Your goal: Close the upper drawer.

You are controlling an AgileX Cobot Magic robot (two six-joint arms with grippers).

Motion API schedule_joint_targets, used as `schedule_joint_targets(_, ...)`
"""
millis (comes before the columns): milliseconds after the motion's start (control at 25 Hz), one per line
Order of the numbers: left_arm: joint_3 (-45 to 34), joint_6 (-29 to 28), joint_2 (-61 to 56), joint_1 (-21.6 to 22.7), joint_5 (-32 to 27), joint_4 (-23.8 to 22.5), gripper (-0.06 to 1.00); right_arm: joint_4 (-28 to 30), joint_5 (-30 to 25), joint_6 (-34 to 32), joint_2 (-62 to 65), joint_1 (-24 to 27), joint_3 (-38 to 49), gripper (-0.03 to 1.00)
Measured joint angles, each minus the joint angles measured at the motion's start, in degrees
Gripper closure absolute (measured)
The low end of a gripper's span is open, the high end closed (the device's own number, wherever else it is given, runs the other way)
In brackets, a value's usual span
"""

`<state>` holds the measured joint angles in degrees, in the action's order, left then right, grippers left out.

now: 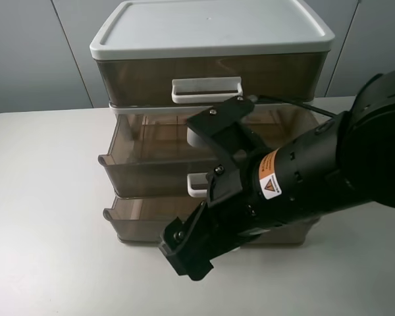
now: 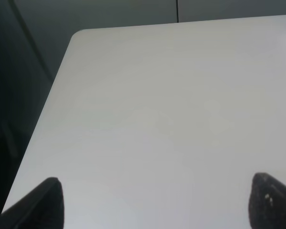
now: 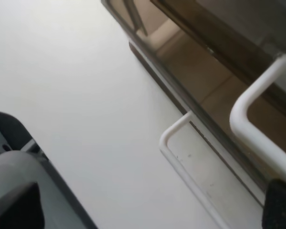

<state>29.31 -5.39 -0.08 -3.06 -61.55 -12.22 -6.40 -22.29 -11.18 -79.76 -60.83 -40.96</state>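
A three-drawer cabinet with smoky brown drawers and a white lid (image 1: 210,29) stands at the back middle of the table. The upper drawer (image 1: 151,82), with a white handle (image 1: 206,90), sits about flush under the lid. The middle drawer (image 1: 145,174) and the lower drawer (image 1: 138,224) stick out toward the front. My right gripper (image 1: 184,253) hangs in front of the lower drawers, open and empty. In the right wrist view (image 3: 145,210) it faces two white handles (image 3: 257,119); which drawers they belong to is unclear. My left gripper (image 2: 157,210) is open over bare table.
The white table (image 1: 46,217) ends at a rounded corner (image 2: 78,36) near the left gripper. A grey wall (image 1: 33,52) stands behind the cabinet. My right arm (image 1: 316,171) covers the right part of the lower drawers.
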Motion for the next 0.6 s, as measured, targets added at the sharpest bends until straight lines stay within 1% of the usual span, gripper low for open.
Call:
schedule_joint_targets(80,0.0,0.0,0.0,0.0,0.0,0.0,0.20,1.2,1.3,-1.3,0.0,0.4,0.0,0.27)
schedule_joint_targets(200,0.0,0.0,0.0,0.0,0.0,0.0,0.20,1.3,3.6,-2.6,0.0,0.9,0.0,0.27)
schedule_joint_targets(400,0.0,0.0,0.0,0.0,0.0,0.0,0.20,1.8,6.8,-3.2,-0.6,1.0,0.0,0.27)
schedule_joint_targets(600,0.0,0.0,0.0,0.0,0.0,0.0,0.20,1.7,8.8,-3.8,-1.8,1.2,0.0,0.27)
